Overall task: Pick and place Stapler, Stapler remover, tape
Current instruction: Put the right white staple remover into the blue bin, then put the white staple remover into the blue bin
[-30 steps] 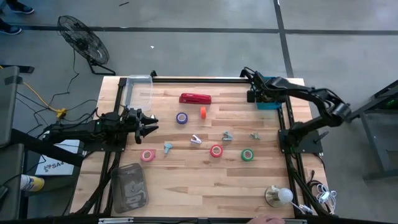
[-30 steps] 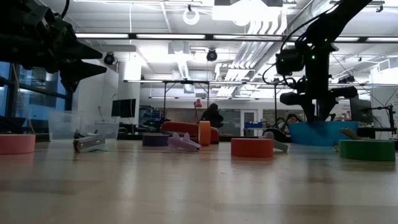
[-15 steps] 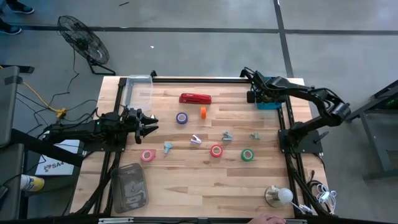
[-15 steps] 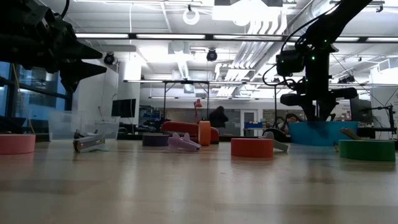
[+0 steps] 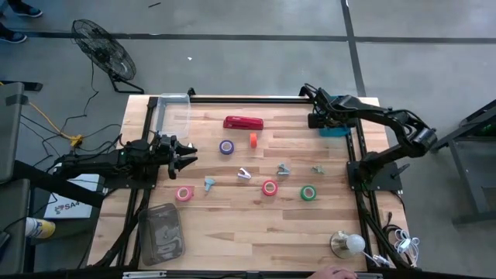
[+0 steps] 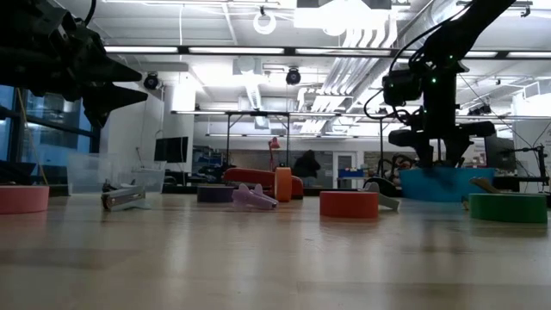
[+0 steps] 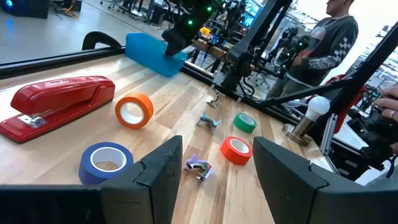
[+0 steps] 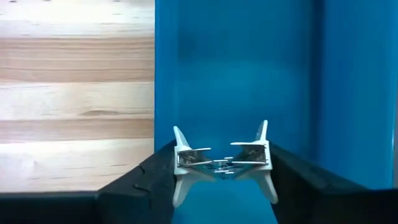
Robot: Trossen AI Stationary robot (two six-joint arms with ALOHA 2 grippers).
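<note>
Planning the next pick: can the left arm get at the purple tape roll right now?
Probably yes: the left gripper is open and empty, and the purple tape roll lies just ahead of it with bare table between.

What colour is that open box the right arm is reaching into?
Bright blue: the open plastic bin shows best in the right wrist view.

I'm looking down on the wooden worktop. Toward the far edge lies the red stapler, with a small orange tape roll and a purple tape roll just beside it. Across the middle sit a pink roll, a red roll and a green roll, with four pale staple removers scattered among them. A clear bin, a blue bin, a lidded clear container and a lamp occupy the corners.
</note>
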